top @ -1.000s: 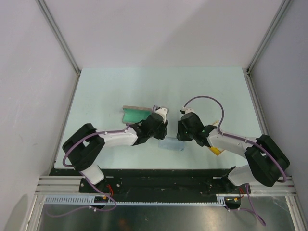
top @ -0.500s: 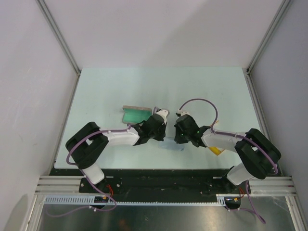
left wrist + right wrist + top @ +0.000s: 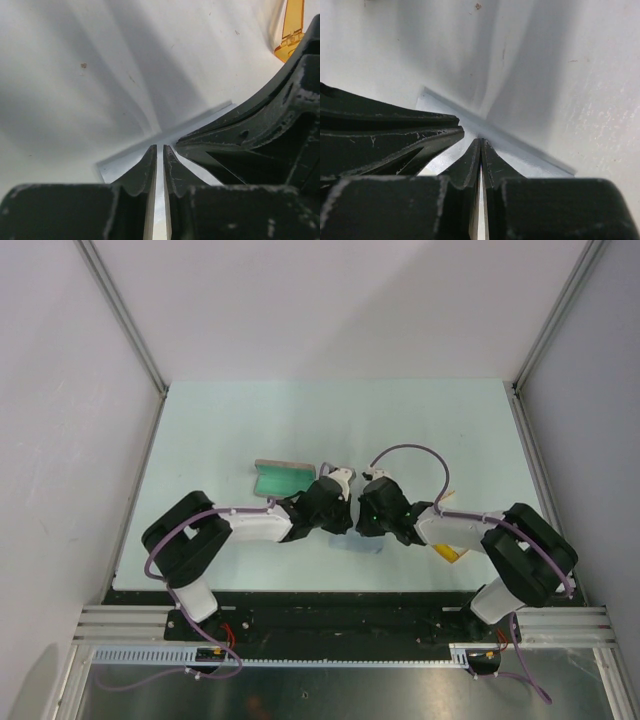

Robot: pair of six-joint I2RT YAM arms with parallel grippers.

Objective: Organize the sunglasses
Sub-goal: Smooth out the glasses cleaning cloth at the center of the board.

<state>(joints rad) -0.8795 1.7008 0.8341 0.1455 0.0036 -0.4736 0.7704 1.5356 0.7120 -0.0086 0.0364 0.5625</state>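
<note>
Both arms reach in to the middle of the table (image 3: pixel 300 420), near its front edge, and their tips meet head to head over the cloth (image 3: pixel 358 541). The left gripper (image 3: pixel 160 148) is pinched almost fully together, with a thin pale sliver of the cloth's edge caught between its fingers (image 3: pixel 145 167). The right gripper (image 3: pixel 480 141) is likewise squeezed onto the cloth (image 3: pixel 520 147), its two fingers all but touching with the sheet between them. Each wrist view shows the other gripper's dark fingers just beside its own, on the same edge of the cloth. The sunglasses (image 3: pixel 448 551) lie on the table to the right, partly under the right forearm and apart from the cloth; in the left wrist view only an orange corner of them (image 3: pixel 291 30) shows at the top right. The case (image 3: pixel 283 478) sits open behind the left gripper, its green lining showing.
</note>
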